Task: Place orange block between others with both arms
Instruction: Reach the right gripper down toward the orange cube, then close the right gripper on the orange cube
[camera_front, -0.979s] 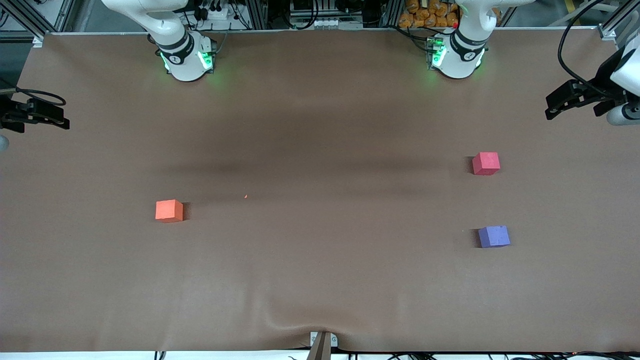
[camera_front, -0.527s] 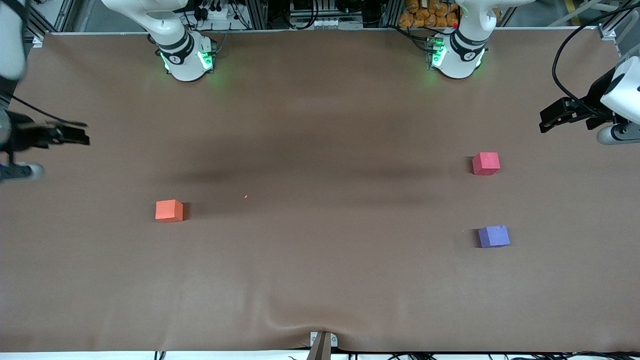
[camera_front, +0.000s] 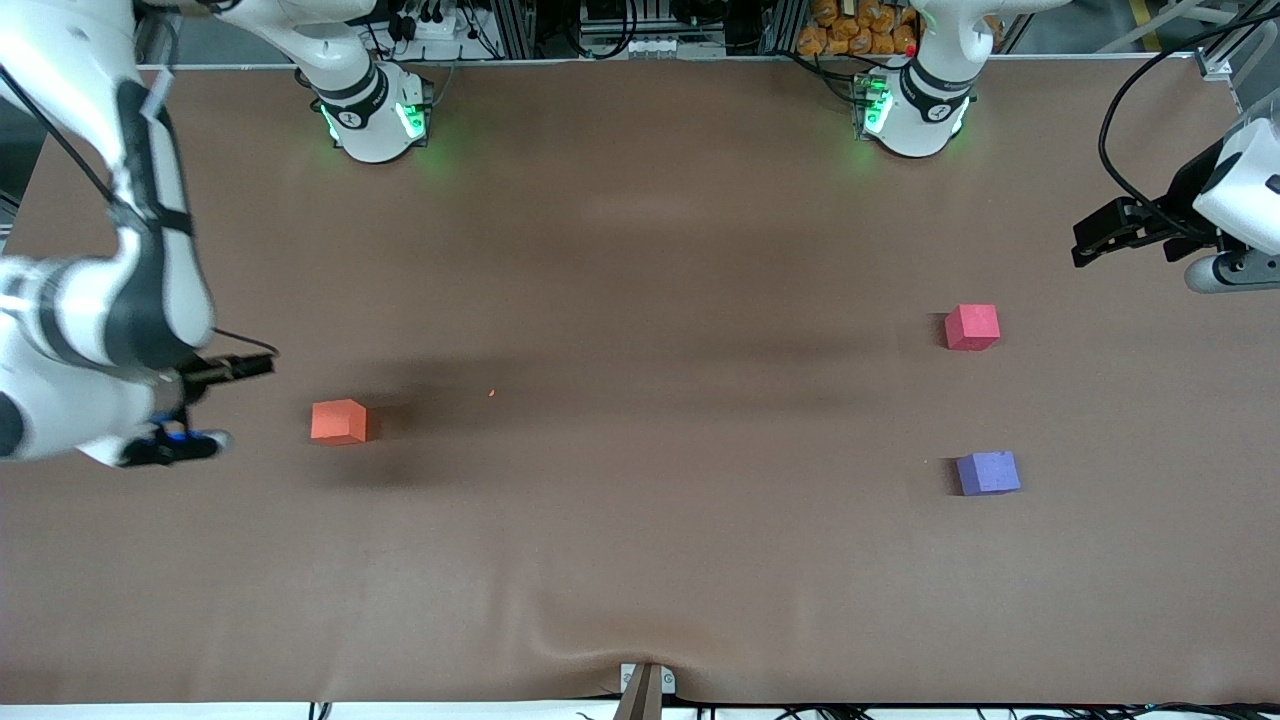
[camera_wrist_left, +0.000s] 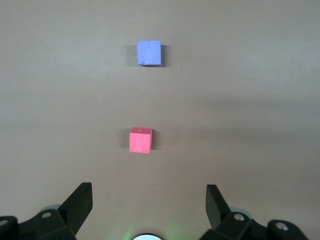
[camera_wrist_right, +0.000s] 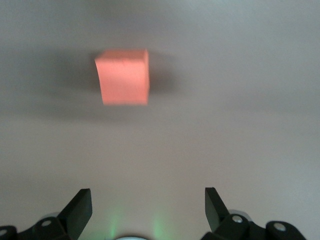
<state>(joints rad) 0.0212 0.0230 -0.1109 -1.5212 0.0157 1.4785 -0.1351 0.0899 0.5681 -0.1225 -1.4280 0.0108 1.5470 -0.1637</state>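
A small matte orange foam-like cube (camera_front: 338, 421) sits on the brown cloth-covered surface (camera_front: 640, 560) toward the right arm's end, untouched and resting flat. The right arm's black two-finger end effector (camera_front: 200, 400) is still well above the surface, coming down toward that orange cube, not touching it; its fingers (camera_wrist_right: 80, 207) stand wide apart with nothing between them, and in the right wrist view the orange cube (camera_wrist_right: 123, 76) lies ahead of the open gap. Well apart from it, toward the left arm's end, lie the two other cubes of the same size: a small matte pinkish-red cube (camera_front: 971, 327) and a small matte purple-blue cube (camera_front: 988, 473), the purple-blue one nearer to the front camera, with a bare stretch of surface between them. The left arm's black end effector (camera_front: 1105, 232) is up over the edge of the surface at its own end, clear of both cubes; its fingers (camera_wrist_left: 215, 205) are likewise spread apart and empty, and the left wrist view shows the pinkish-red cube (camera_wrist_left: 140, 140) and the purple-blue cube (camera_wrist_left: 149, 53) lined up ahead of it.
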